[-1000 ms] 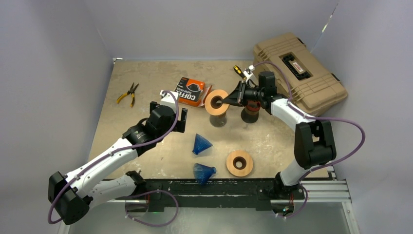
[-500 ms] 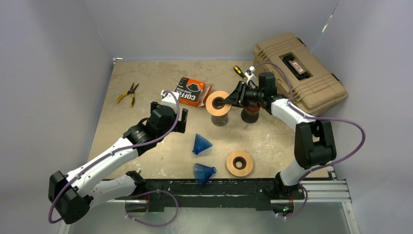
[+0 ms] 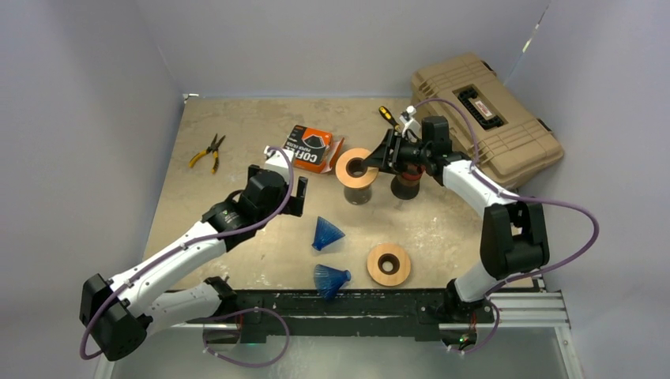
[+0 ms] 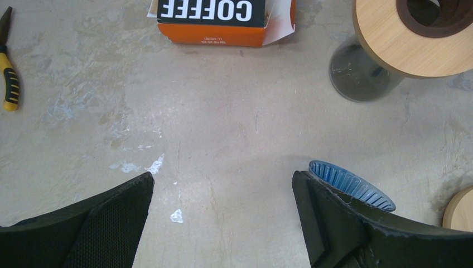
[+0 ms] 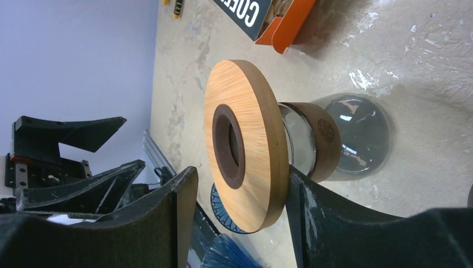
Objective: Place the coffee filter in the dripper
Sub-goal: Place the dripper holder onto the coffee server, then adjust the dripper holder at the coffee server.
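A wooden-collared dripper (image 3: 356, 167) stands on its glass carafe (image 5: 357, 137) at mid-table, its collar (image 5: 251, 145) level on top. My right gripper (image 3: 378, 162) is open around the collar's rim, one finger at the edge and the other apart from it (image 5: 242, 184). Two blue ribbed cone coffee filters lie nearer the arms, one (image 3: 327, 234) mid-table and one (image 3: 330, 279) by the front rail. My left gripper (image 3: 288, 175) hovers open over bare table (image 4: 223, 184), the nearer blue filter (image 4: 351, 184) just beyond its right finger.
An orange coffee filter box (image 3: 310, 148) lies behind the dripper. A second wooden collar (image 3: 389, 264) lies near the front, a dark carafe (image 3: 407, 183) under the right arm. Yellow pliers (image 3: 208, 151) lie far left, a screwdriver (image 3: 385, 114) and tan toolbox (image 3: 486, 118) at the back right.
My right gripper has opened off the wooden collar, which stays on the carafe. The left arm has barely shifted.
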`<state>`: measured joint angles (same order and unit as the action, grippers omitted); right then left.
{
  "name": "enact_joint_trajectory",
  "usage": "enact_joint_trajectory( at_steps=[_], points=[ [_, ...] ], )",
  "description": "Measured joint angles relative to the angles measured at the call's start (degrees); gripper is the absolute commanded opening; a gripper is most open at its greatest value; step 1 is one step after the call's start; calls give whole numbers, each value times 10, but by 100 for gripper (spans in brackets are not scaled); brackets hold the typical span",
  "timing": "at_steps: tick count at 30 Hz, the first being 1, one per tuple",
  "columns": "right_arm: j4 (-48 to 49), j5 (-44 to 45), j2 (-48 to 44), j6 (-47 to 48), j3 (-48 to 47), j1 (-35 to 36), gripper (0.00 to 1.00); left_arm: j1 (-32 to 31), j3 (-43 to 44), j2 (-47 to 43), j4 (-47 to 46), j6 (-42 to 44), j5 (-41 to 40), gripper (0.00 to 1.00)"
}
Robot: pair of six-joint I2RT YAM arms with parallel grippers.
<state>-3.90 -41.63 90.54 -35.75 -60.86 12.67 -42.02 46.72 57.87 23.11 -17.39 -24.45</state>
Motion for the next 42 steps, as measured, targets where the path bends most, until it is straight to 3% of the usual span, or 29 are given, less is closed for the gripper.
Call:
enact_joint_trajectory(
  at_steps=[9,12,18,26,32,42],
  points=[
    [-51,42,-20,29,-27,0,88,0,0,24,-2,-10,25,95],
    [-64,69,-40,41,-32,0,92,0,0,38,-11,-23,37,95],
    [-76,105,-78,59,-32,0,93,0,0,66,-45,-62,71,96],
    [-96,129,-89,76,-32,0,92,18,28,142,-142,-134,178,85],
    [-97,175,-148,80,-31,0,92,65,53,216,-229,-191,282,82],
    [-121,210,-198,91,-31,0,91,74,109,328,-312,-226,370,71]
  ],
)
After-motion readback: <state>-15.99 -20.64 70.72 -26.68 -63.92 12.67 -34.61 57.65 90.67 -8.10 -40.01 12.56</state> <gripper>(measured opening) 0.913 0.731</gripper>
